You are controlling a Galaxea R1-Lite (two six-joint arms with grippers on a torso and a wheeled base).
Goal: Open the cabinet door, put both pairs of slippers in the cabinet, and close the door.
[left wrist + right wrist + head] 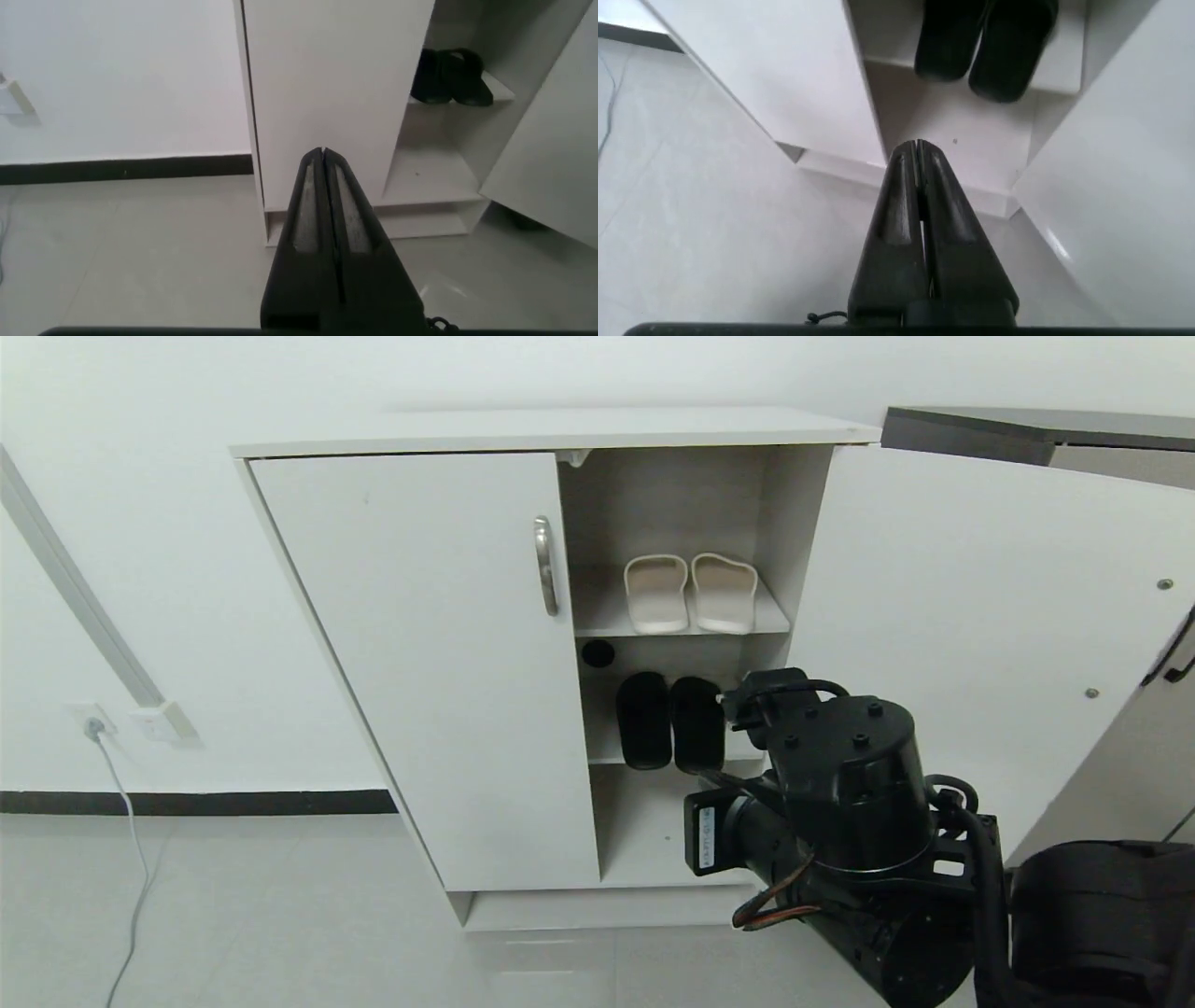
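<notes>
Both pairs are already in the cabinet: the white slippers side by side on the upper shelf, the black slippers on the shelf below. By our reading only the closing is left. The open door stands swung wide on the robot's right. The right claw is pressed shut with nothing in it, low before the opening and pointing at the bottom compartment. The left claw is likewise shut and empty, back over the floor facing the closed left door. The main risk we see is the right arm itself: it sits between the open door and the opening, so a swing begun before it clears could pin the door against it. The black pair's heels lie right at their shelf's front edge — if they overhang, the door may catch them and stop short. A shut claw pushing on that smooth panel could also slide off.
</notes>
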